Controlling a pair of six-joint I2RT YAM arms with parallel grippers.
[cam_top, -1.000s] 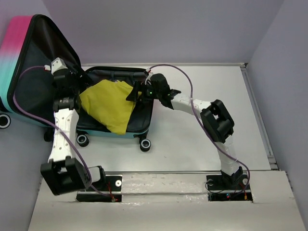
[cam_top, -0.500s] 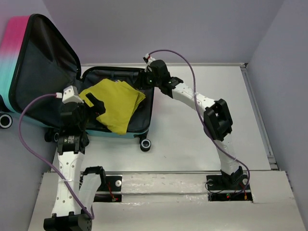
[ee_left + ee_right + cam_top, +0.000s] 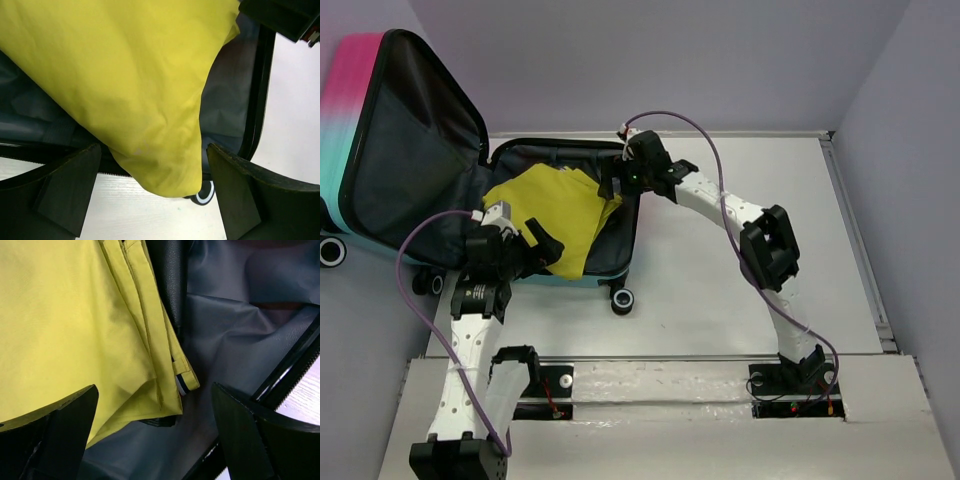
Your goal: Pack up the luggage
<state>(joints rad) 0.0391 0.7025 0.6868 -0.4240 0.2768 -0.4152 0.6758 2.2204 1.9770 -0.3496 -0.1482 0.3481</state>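
Note:
The luggage (image 3: 355,80) lies open at the back left; its pink-to-teal lid stands up and the dark grey lining (image 3: 230,335) shows. A yellow garment (image 3: 555,205) lies in the lower half. One corner (image 3: 165,170) hangs over the front rim above the table, next to a black wheel (image 3: 205,194). My left gripper (image 3: 542,252) is open and empty just in front of that corner (image 3: 155,200). My right gripper (image 3: 608,188) is open and empty above the garment's right edge (image 3: 155,440), where a striped tag (image 3: 181,385) shows.
The suitcase's zipper rim (image 3: 257,95) runs along its right side. A wheel (image 3: 622,299) sticks out at the front onto the white table (image 3: 740,270). Grey walls close the back and the right. A purple cable (image 3: 420,255) loops beside the left arm.
My left arm has pulled back from the lid to the suitcase's front edge, near the hanging corner. My right gripper has shifted a little over the garment's right edge. The garment lies flatter.

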